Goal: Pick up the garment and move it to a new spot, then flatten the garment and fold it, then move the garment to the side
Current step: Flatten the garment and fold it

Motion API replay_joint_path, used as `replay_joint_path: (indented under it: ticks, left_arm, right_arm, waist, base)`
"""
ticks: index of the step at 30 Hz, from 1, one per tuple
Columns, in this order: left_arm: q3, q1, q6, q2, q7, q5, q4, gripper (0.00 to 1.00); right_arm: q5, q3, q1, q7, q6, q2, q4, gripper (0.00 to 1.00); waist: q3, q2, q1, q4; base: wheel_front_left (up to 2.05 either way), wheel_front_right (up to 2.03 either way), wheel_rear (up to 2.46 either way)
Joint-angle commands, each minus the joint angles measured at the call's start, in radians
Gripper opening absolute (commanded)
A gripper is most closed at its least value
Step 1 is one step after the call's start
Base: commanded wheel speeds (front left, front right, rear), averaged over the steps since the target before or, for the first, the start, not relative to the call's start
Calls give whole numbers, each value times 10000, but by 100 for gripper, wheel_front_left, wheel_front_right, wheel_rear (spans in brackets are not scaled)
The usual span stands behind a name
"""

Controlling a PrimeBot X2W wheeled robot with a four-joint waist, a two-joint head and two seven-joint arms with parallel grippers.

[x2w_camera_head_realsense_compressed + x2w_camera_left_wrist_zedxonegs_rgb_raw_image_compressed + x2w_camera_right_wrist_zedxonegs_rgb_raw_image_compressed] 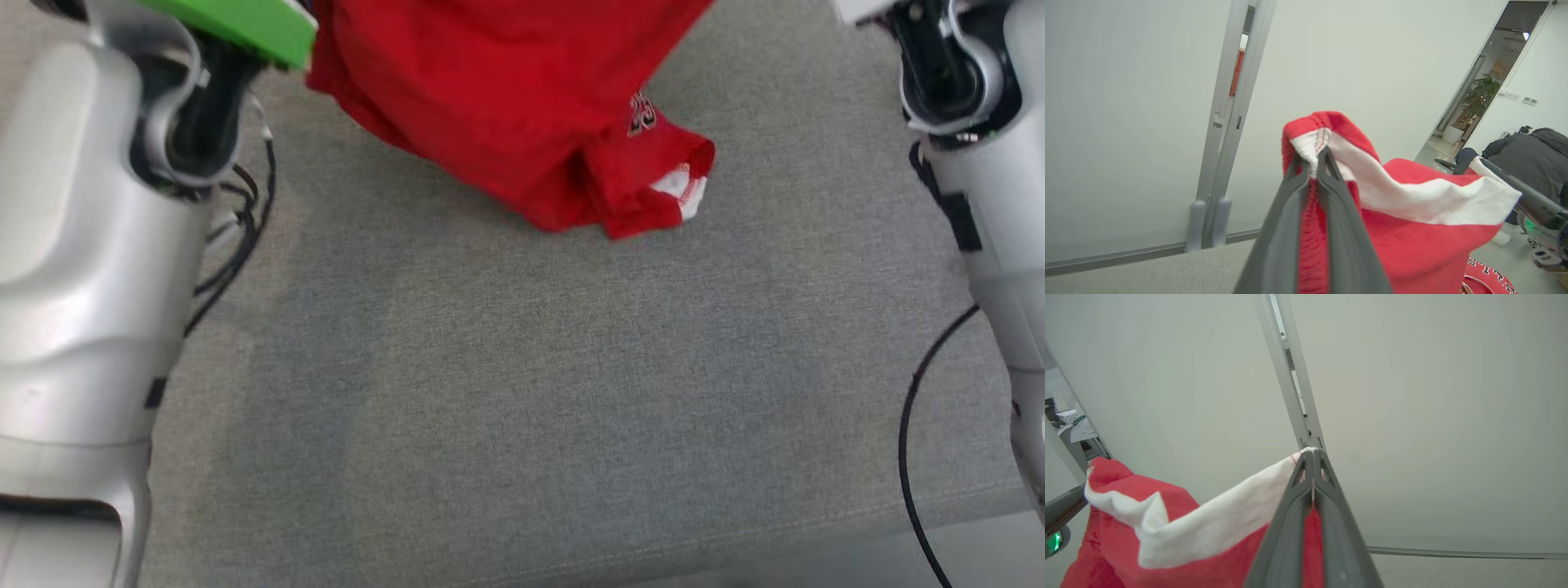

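Two pairs of jaws, left and right, clamp the red shorts point(506, 98) lifted above the grey desk point(522, 408), mid-move; next, seemingly, lowering and spreading them flat.

Grey woven fabric surface point(522, 408) below me, plain pale wall point(1126, 122) ahead, grey metal upright post point(1227, 114), perhaps a potted plant point(1484, 92) beyond.

silver-white forearm shells point(73, 245) at nine and three o'clock, loose black cables point(902, 433), green plate point(237, 24) at eleven, left gripper point(1314, 157) dark grey.
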Motion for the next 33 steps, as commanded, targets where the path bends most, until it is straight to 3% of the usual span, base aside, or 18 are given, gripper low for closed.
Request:
replay_joint_path:
  ticks: [1,6,11,15,20,24,30,33]
  left_arm:
    - [126,-588,-37,125,-181,77,130,0]
    - [628,-2249,-37,243,-1222,97,314,0]
    - [913,-3084,-38,256,-2158,-252,-105,0]
    - [508,-2318,-36,222,-2459,-705,-591,0]
    - [-260,-662,-36,258,-2541,-914,-635,0]
    - [-32,1230,-37,-194,-2546,-881,-962,0]
    - [242,4084,-37,-822,-2544,-645,-1470,0]
    - [6,5234,-37,-823,-2545,-584,-1661,0]
  right_arm:
    - [-225,-89,-638,-438,4,117,330,0]
    - [-1075,-508,-2583,-1916,4,486,1098,0]
    - [-1821,-1493,-3611,-2163,4,778,338,0]
    - [-2241,-1519,-2747,-2164,4,673,-465,0]
    - [-2042,-487,-1155,-2168,4,35,-343,0]
    - [-1576,125,386,-2169,4,-406,-643,0]
    - [-1726,-27,3165,-2169,4,-1073,-1733,0]
    - [-1760,-92,4760,-2093,4,-1226,-2230,0]
  waist:
    - [1322,0,0,-811]
    - [1708,0,0,-888]
    - [1735,0,0,-767]
    - [1587,0,0,-529]
    - [1253,0,0,-390]
    - [878,0,0,-387]
    - [16,0,0,-172]
    - [-473,0,0,-48]
  base:
    - [0,0,0]
    - [0,0,0]
    - [0,0,0]
    - [0,0,0]
    - [0,0,0]
    - [0,0,0]
    - [0,0,0]
    - [0,0,0]
